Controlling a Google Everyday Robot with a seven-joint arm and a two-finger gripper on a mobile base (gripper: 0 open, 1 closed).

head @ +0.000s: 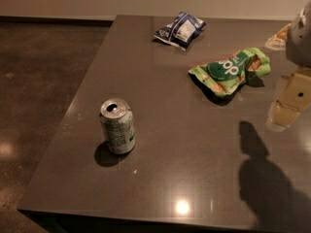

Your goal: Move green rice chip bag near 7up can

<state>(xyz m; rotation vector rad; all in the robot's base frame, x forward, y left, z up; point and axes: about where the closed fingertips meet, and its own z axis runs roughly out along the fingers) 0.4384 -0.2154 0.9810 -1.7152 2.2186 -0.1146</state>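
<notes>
My gripper (290, 102) hangs at the far right edge of the view, a cream-coloured piece above the table (194, 188), with a paler grey part of my arm (302, 37) over it. Most of it is cut off by the frame, but it is spread fully open. It holds nothing that I can see. Its dark shadow (265, 178) falls on the tabletop towards the near right corner.

The green rice chip bag (229, 72) lies flat and crinkled on the right half of the table, just to the left of my gripper, near it but apart from it as far as I can see. Its dark green round logo faces up, and its long side runs slantwise from the near left to the far right.

The 7up can (117, 126) stands upright on the near left part of the table, silver top and pull-tab hole showing, well apart from the green bag, with bare tabletop between them.

Farther back, near the far edge, lies a dark blue and white snack bag (180, 29), beyond the green one and apart from it. At the right edge, behind my arm, a pale orange thing (278, 38) peeks out; I cannot tell what it is. A bright spot of light (182, 207) glints near the front edge.
</notes>
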